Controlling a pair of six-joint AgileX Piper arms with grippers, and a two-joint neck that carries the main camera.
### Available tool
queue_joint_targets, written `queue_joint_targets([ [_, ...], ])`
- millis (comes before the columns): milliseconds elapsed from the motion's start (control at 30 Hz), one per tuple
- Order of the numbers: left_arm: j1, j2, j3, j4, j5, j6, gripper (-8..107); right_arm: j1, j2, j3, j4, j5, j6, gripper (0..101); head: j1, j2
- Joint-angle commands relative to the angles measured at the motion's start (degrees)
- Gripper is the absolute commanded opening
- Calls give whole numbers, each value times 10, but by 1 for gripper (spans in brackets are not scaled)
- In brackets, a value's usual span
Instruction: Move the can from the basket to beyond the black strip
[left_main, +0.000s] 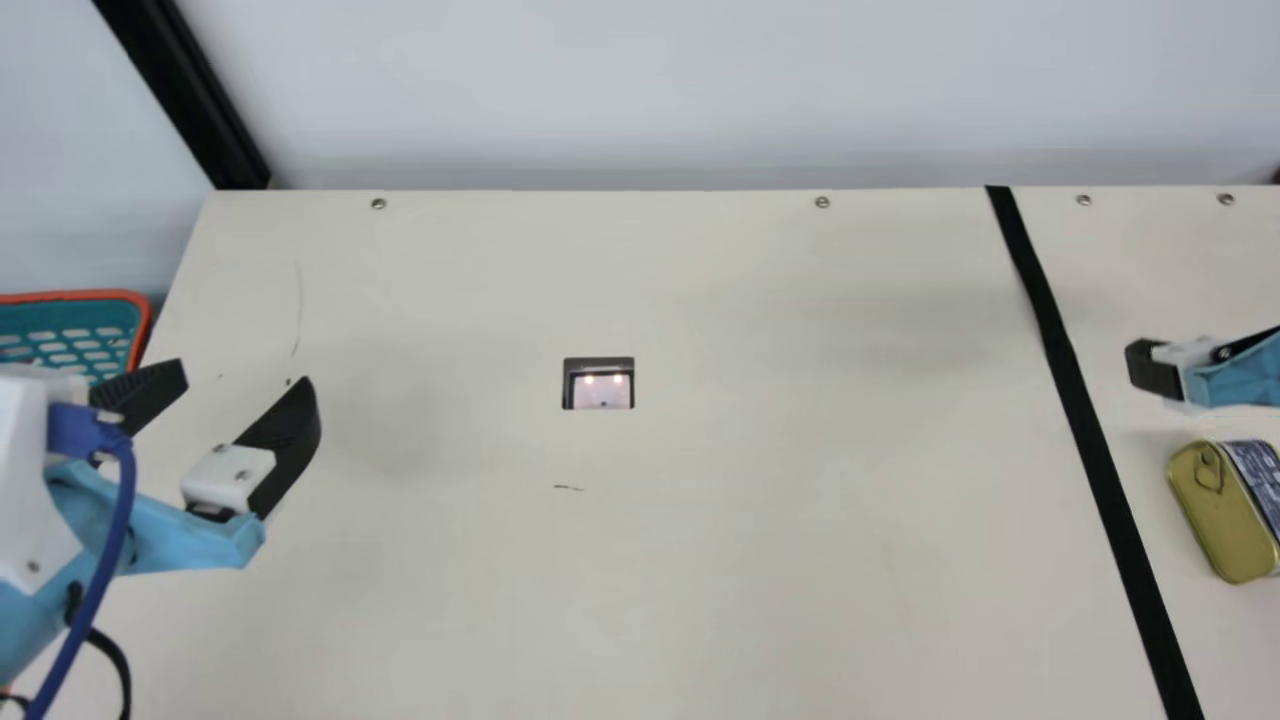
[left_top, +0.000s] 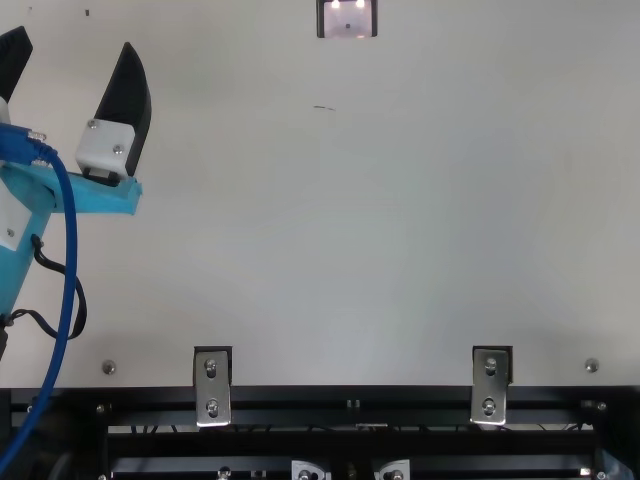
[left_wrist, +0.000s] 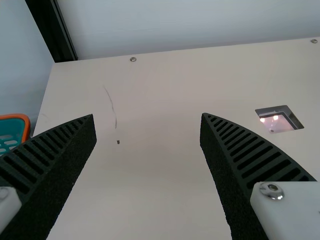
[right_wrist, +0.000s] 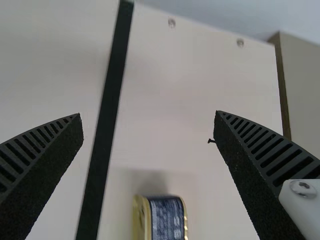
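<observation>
Our right gripper (right_wrist: 149, 116) hangs released, ribbed fingers wide apart; our left gripper (left_main: 243, 378), also spread, is well away at the left. Across the smooth cream table (left_main: 700, 560) runs the matte black strip (left_main: 1080, 420), and right of it sits the can (left_main: 1225, 510), on the right gripper's near side, its long axis near-to-far, roughly along the strip: rounded gold metal, printed label, small pull ring (left_main: 1209, 468). We judge the placing done; retreating up and farther should spare it.

Pale wall (left_main: 640, 80) behind cream table (left_main: 700, 600); black post (left_main: 190, 100) by far left corner.
</observation>
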Motion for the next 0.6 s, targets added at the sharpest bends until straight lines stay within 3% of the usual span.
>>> queue_joint_targets([
  [0, 0, 0, 0, 0, 0, 0, 90, 20, -9, -1, 55, -20, -3, 101, -22, 16],
  [567, 0, 0, 0, 0, 0, 0, 90, 164, -83, 43, 237, -155, -22, 101, -21, 63],
])
